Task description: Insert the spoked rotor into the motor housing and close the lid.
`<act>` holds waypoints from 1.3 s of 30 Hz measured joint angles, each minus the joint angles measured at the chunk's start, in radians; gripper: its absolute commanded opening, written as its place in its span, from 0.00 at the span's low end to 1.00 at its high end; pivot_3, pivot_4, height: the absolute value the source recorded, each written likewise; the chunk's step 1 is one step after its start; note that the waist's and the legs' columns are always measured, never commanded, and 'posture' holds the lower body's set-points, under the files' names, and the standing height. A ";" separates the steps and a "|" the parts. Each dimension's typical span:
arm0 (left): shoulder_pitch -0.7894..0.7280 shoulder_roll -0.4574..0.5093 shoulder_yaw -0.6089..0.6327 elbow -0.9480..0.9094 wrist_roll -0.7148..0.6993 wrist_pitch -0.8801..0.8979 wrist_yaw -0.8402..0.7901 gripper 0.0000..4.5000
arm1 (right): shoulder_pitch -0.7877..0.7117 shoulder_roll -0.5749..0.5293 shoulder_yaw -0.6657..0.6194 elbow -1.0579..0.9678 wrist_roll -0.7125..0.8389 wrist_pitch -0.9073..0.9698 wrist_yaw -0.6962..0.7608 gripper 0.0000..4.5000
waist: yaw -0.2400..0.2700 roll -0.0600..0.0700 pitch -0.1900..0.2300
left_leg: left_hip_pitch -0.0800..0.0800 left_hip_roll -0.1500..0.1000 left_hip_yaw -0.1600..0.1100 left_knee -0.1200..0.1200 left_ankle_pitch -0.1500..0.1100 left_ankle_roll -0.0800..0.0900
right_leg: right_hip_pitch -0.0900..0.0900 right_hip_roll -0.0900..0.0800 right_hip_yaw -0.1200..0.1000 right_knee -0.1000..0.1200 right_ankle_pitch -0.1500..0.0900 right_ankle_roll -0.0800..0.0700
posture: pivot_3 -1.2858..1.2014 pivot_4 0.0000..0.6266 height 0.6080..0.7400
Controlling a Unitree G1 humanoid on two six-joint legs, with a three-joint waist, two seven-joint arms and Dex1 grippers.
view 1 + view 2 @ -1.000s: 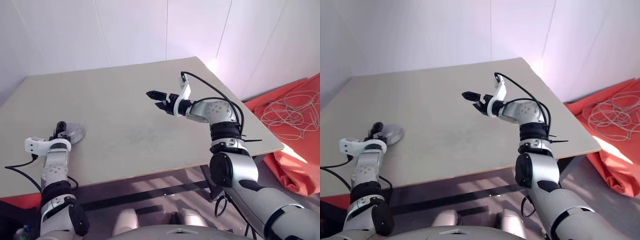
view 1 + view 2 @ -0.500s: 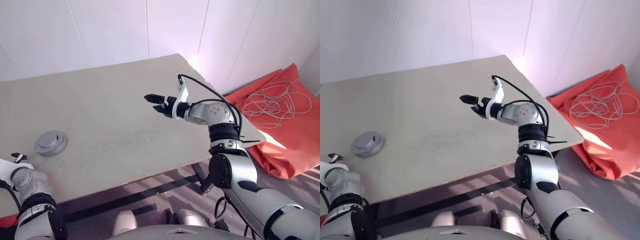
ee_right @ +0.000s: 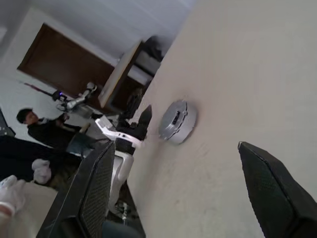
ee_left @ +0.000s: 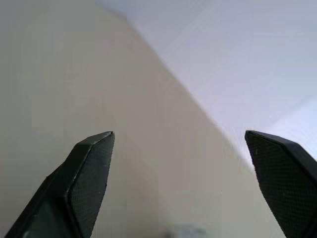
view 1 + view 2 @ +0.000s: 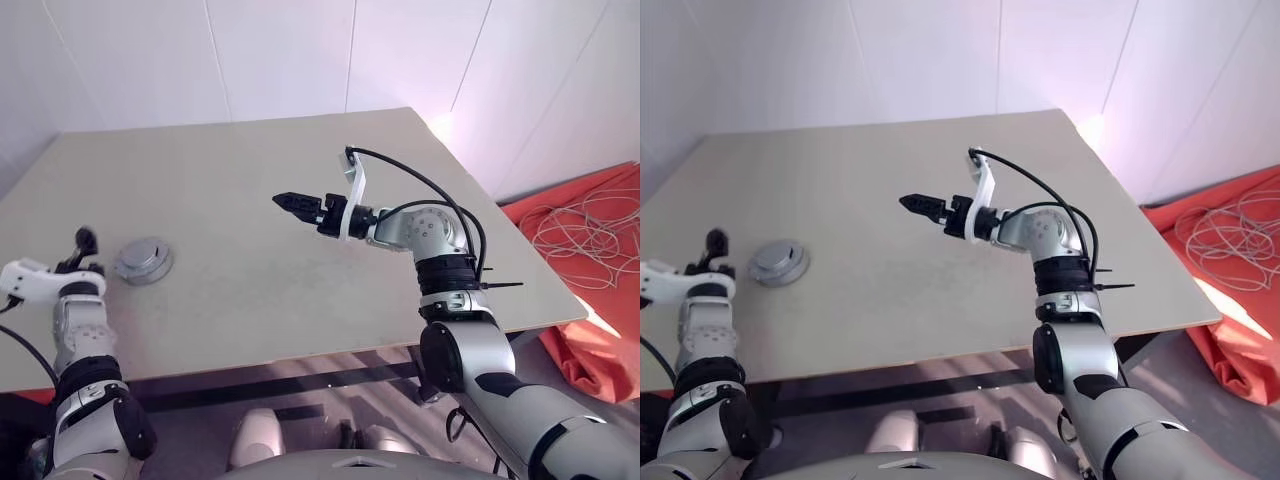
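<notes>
Since a second ago the left gripper has lifted off the round silver-grey metal assembly, the motor housing with its flat grey lid seemingly already on, and now hangs just beside it with jaws spread and empty. The assembly rests on the pale beige table, near its left edge. The right gripper, also spread and empty, hovers over the table's middle. No spoked rotor lies loose, so the task looks finished; what remains is probably withdrawing both arms.
</notes>
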 measured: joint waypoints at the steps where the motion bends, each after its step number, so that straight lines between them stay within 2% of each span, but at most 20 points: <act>1: 0.026 0.001 -0.018 -0.108 -0.079 0.119 -0.063 1.00 | 0.022 -0.009 0.028 -0.035 -0.011 -0.027 0.029 1.00 | 0.000 -0.002 0.000 | 0.001 -0.002 0.002 0.000 0.000 0.000 | 0.001 -0.003 0.000 0.000 0.000 0.000 | 0.52 0.00 1.00; 6: 0.116 0.036 -0.103 -0.372 -0.248 0.440 -0.217 1.00 | 0.102 -0.048 0.109 -0.123 -0.065 -0.148 0.122 1.00 | 0.000 -0.002 0.000 | 0.001 -0.004 0.009 0.000 -0.001 0.003 | 0.001 -0.007 0.003 0.000 0.000 0.002 | 0.52 0.00 1.00; 9: 0.147 0.062 -0.168 -0.433 -0.244 0.525 -0.257 1.00 | 0.123 -0.093 0.162 -0.135 -0.148 -0.287 0.158 1.00 | 0.001 -0.003 0.000 | 0.001 -0.004 0.011 0.000 -0.001 0.003 | 0.001 -0.006 0.002 -0.002 0.001 0.003 | 0.52 0.00 1.00; 11: 0.177 0.080 -0.241 -0.479 -0.184 0.542 -0.284 1.00 | 0.138 -0.132 0.199 -0.114 -0.234 -0.402 0.160 1.00 | 0.002 -0.003 0.000 | 0.000 -0.004 0.011 0.000 -0.002 0.005 | 0.001 -0.007 0.003 -0.003 0.001 0.005 | 0.52 0.00 1.00; 14: 0.197 0.092 -0.372 -0.518 -0.029 0.507 -0.297 1.00 | 0.170 -0.168 0.224 -0.075 -0.322 -0.529 0.167 1.00 | 0.002 -0.003 0.000 | -0.001 -0.004 0.011 0.000 -0.002 0.009 | 0.001 -0.007 0.003 -0.005 0.001 0.008 | 0.52 0.00 1.00; 16: 0.196 0.082 -0.464 -0.518 0.129 0.399 -0.302 1.00 | 0.191 -0.177 0.227 -0.052 -0.366 -0.611 0.157 1.00 | 0.000 -0.003 0.000 | -0.001 -0.004 0.010 0.000 -0.003 0.011 | 0.001 -0.007 0.003 -0.005 0.002 0.008 | 0.52 0.00 1.00; 22: 0.197 -0.009 -0.610 -0.507 0.420 0.134 -0.297 1.00 | 0.276 -0.202 0.236 -0.013 -0.489 -0.818 0.102 1.00 | -0.004 -0.003 0.000 | -0.003 -0.004 0.011 0.000 -0.005 0.015 | 0.000 -0.007 0.003 -0.006 0.000 0.011 | 0.52 0.00 1.00; 28: 0.203 -0.038 -0.628 -0.517 0.454 0.106 -0.308 1.00 | 0.329 -0.183 0.241 -0.088 -0.467 -0.808 0.149 1.00 | -0.028 -0.002 0.000 | -0.006 -0.004 0.010 0.001 -0.005 0.016 | -0.003 -0.007 0.003 -0.005 0.000 0.011 | 0.52 0.00 1.00; 39: 0.242 -0.022 -0.621 -0.572 0.434 0.152 -0.348 1.00 | 0.314 -0.212 0.233 -0.123 -0.436 -0.748 0.192 1.00 | -0.025 -0.002 0.000 | -0.002 -0.005 0.011 0.001 -0.005 0.017 | 0.001 -0.008 0.003 -0.005 0.000 0.010 | 0.52 0.00 1.00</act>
